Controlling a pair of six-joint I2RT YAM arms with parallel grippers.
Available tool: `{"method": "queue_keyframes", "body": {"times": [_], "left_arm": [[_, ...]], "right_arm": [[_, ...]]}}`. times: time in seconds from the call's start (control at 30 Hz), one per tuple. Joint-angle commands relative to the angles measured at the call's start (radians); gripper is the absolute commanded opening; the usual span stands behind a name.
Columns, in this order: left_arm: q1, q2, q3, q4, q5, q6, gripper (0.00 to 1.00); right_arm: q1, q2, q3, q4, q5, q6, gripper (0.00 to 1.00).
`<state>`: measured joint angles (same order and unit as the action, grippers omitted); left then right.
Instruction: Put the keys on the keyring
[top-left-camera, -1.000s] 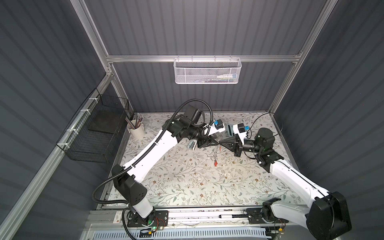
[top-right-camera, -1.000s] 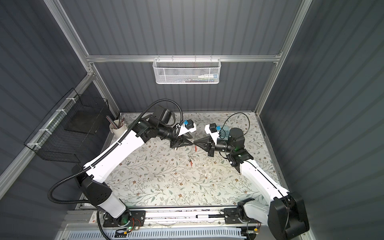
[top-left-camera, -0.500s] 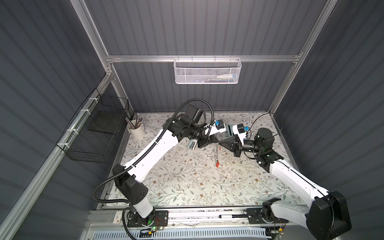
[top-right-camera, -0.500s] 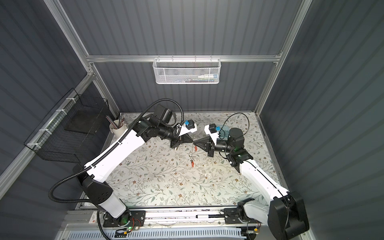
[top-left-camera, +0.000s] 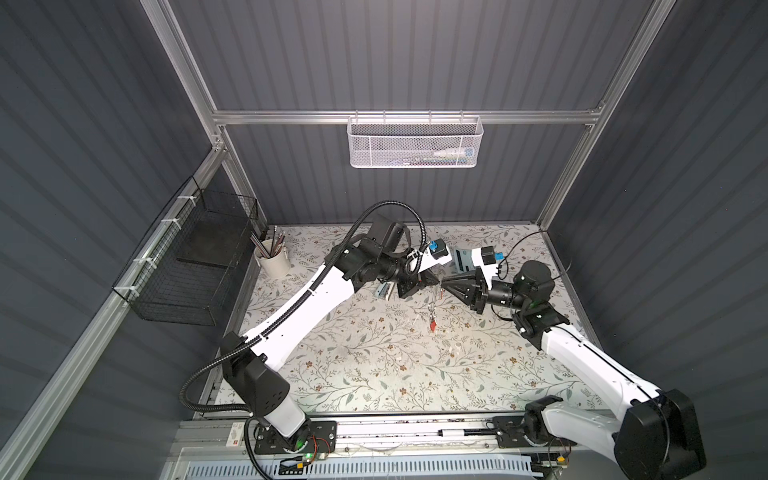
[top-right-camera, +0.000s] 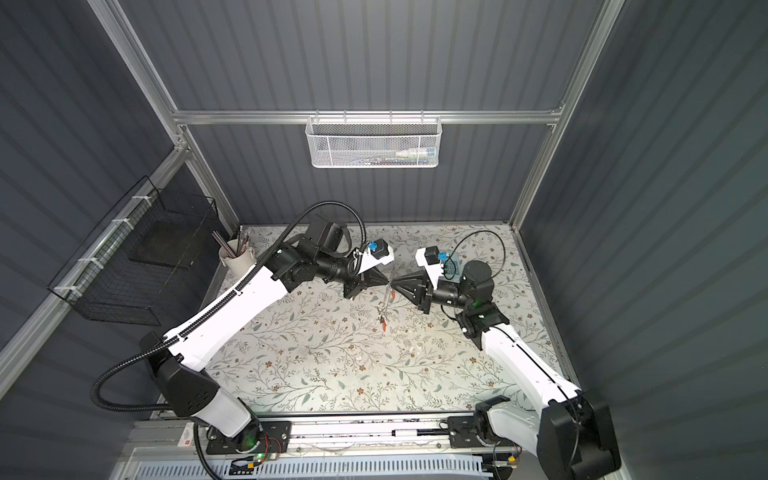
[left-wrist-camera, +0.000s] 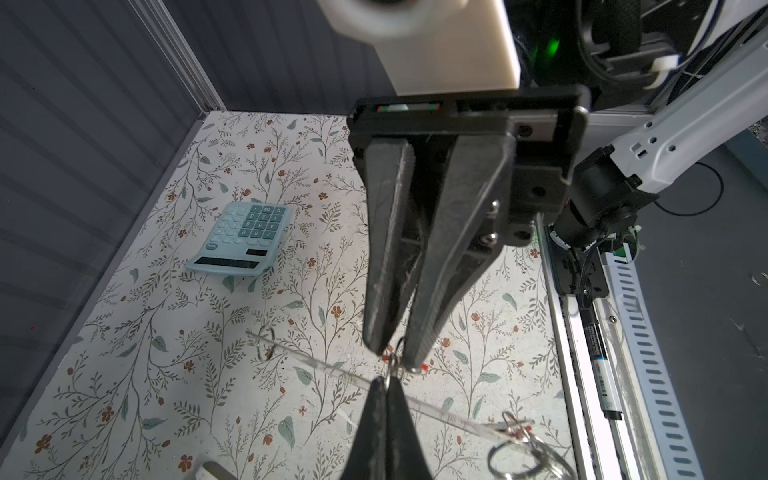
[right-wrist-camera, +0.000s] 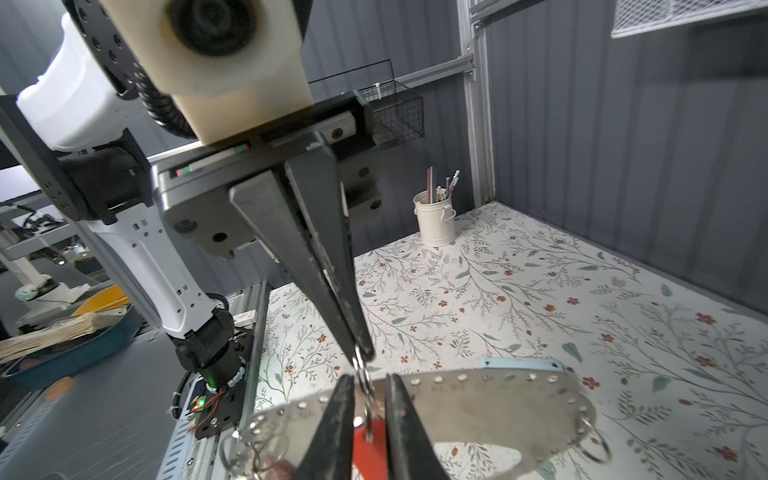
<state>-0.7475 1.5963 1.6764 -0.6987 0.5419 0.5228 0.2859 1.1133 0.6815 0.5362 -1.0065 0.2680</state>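
My two grippers meet tip to tip above the middle of the flowered table. The left gripper (left-wrist-camera: 387, 380) (top-left-camera: 435, 281) is shut on a small metal ring (right-wrist-camera: 362, 370) at the rim of the keyring. The keyring (right-wrist-camera: 478, 409) is a thin gray plate with holes along its edge, edge-on in the left wrist view (left-wrist-camera: 328, 365), and it hangs below the tips in both top views (top-left-camera: 434, 301). The right gripper (right-wrist-camera: 369, 380) (top-right-camera: 395, 285) stands slightly open around that ring. A red key (right-wrist-camera: 365, 451) hangs from it between the fingers. Another red key (top-left-camera: 433, 325) (top-right-camera: 384, 325) dangles at the plate's low end.
A pale blue calculator (left-wrist-camera: 241, 239) lies at the back right. A pale blue stapler (top-left-camera: 384, 289) sits under the left arm. A white cup of pencils (top-left-camera: 272, 259) stands at the back left, with a black wire basket (top-left-camera: 187, 266) on the left wall.
The left gripper has closed onto the ring. The right gripper, shut before, has parted a little. Both arms and the hanging keyring have hardly moved.
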Motion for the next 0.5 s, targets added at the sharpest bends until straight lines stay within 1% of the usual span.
{"method": "queue_keyframes", "body": {"times": [0.0,0.03,0.1,0.2,0.27,0.33,0.47], "left_arm": [[-0.004,-0.071,-0.059,0.166,0.021,-0.088,0.00],[-0.003,-0.084,-0.088,0.210,0.027,-0.109,0.00],[-0.004,-0.106,-0.143,0.290,0.032,-0.150,0.00],[-0.004,-0.136,-0.222,0.421,0.031,-0.216,0.00],[-0.004,-0.155,-0.272,0.511,0.048,-0.270,0.00],[-0.003,-0.168,-0.331,0.609,0.061,-0.335,0.00],[-0.004,-0.168,-0.385,0.785,0.074,-0.477,0.00]], "right_arm": [[-0.029,-0.050,-0.027,0.125,0.041,0.144,0.29],[-0.036,-0.064,-0.031,0.120,0.054,0.157,0.34],[-0.048,-0.097,-0.037,0.081,0.097,0.164,0.41],[-0.054,-0.138,-0.014,-0.045,0.188,0.156,0.47],[-0.057,-0.149,0.005,-0.106,0.219,0.171,0.51],[-0.063,-0.150,0.025,-0.148,0.223,0.200,0.53],[-0.071,-0.143,0.059,-0.206,0.204,0.226,0.60]]}}
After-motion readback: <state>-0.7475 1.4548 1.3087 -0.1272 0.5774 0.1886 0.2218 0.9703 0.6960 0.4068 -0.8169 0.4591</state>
